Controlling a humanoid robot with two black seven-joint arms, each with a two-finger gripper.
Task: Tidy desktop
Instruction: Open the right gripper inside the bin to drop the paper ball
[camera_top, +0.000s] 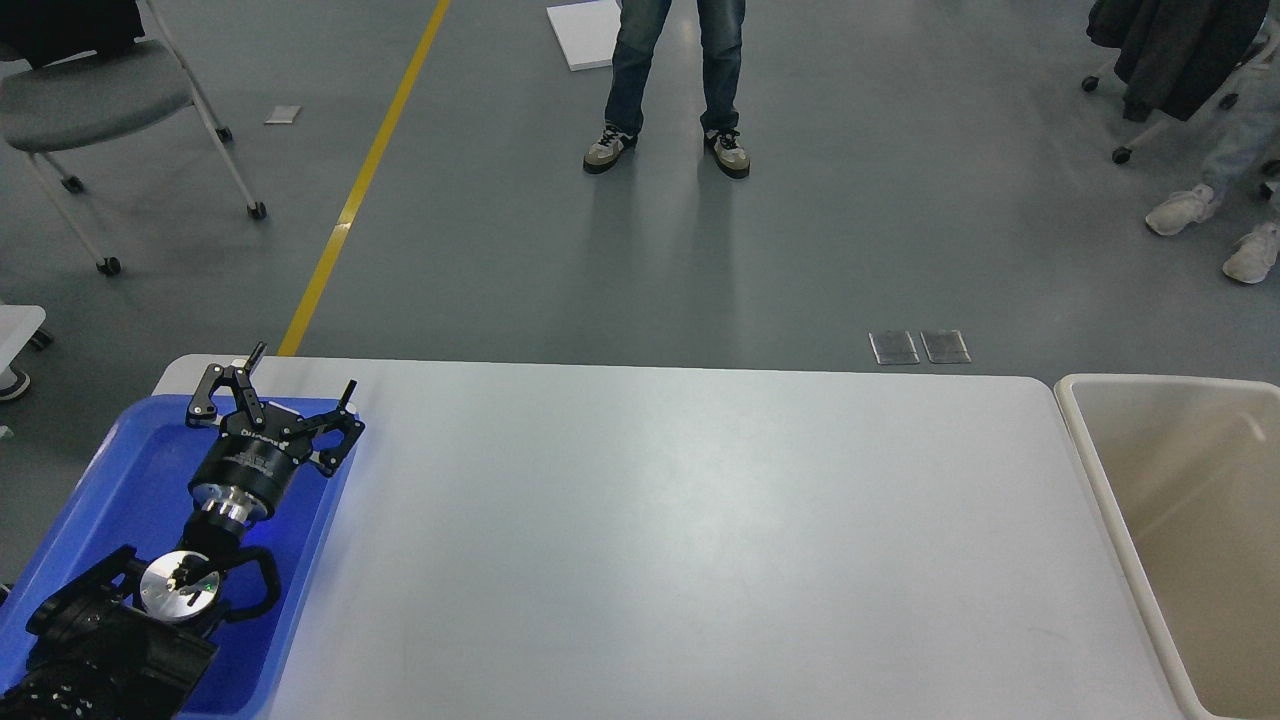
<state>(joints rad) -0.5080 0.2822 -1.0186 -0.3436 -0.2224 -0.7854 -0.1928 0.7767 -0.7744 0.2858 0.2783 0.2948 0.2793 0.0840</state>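
1. Left gripper (300, 375) hangs over the blue tray's (120, 480) far end at the desktop's (680, 540) left edge, fingers spread wide, nothing held.
2. Looks like a drop-off spot.
3. Desktop looks bare; beige bin (1100, 480) sits off its right edge.

The desktop (680, 540) is seen as a large, plain, matte white-grey rectangular tabletop with rounded corners, lying flat. It spreads to the right of the left claw (300, 375), whose spread fingers are held over its far left corner. A soft sheen is shown across its smooth surface.
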